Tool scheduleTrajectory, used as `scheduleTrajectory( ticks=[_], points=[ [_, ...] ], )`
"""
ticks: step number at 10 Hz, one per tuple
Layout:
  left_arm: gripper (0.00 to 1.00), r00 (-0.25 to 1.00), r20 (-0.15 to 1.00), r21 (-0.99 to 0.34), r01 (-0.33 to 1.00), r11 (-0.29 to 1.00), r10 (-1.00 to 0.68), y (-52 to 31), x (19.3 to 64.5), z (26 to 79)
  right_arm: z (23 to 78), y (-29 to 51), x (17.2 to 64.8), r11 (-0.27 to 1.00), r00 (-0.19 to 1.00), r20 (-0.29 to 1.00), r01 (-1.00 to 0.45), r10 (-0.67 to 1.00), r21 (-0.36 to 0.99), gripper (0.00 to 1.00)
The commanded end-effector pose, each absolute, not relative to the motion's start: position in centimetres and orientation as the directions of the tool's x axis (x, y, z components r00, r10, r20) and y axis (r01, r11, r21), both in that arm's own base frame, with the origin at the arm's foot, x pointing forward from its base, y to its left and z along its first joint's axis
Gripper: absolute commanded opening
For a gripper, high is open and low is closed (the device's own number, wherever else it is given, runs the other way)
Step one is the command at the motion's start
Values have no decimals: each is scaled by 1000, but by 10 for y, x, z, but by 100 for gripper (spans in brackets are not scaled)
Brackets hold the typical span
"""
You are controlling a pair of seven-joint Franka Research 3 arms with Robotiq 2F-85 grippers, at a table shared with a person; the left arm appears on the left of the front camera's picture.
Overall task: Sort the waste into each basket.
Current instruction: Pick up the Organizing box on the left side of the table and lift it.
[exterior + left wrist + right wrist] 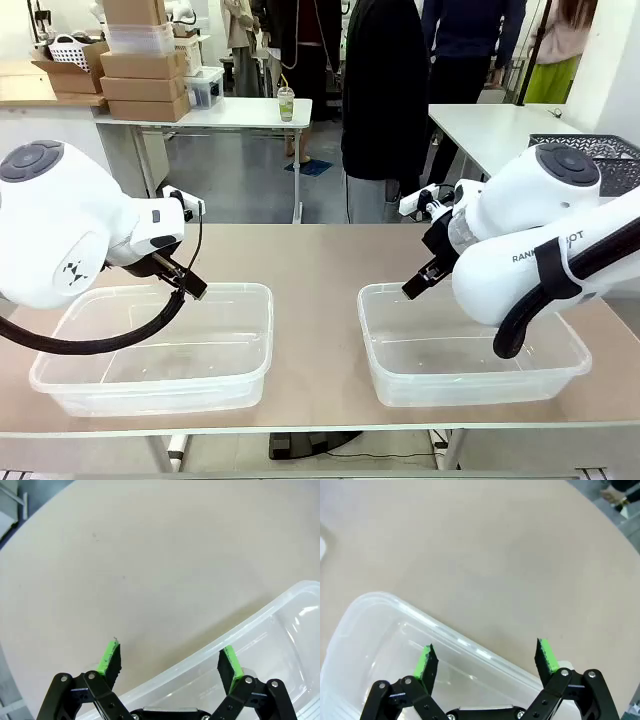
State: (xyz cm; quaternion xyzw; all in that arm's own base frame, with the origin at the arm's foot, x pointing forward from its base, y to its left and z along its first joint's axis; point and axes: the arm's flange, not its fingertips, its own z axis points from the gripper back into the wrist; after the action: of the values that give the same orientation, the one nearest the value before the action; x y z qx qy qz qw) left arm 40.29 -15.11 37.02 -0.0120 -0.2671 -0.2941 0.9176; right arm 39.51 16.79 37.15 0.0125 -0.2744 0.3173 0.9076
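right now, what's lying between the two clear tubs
Nothing. In the front view, the stretch of table between the left tub and the right tub is bare tan surface.

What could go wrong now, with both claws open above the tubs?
The left claw hangs over the far rim of the left tub; moving down, it could hit that rim and push the tub. The right claw risks the same at the right tub. A person stands behind the table; a long reach might come near.

Baskets (200, 388) clear glossy plastic; table (315, 300) matt, smooth.
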Motion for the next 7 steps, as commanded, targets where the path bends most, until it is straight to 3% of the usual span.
scheduleTrajectory(
  ticks=[1,7],
  points=[
    [100,684,498,135,546,827,-533,-151,403,370,372,168,395,798,648,506,-583,569,-152,100],
    [100,684,498,135,546,827,-533,-151,403,370,372,168,395,798,648,506,-583,569,-152,100]
  ],
)
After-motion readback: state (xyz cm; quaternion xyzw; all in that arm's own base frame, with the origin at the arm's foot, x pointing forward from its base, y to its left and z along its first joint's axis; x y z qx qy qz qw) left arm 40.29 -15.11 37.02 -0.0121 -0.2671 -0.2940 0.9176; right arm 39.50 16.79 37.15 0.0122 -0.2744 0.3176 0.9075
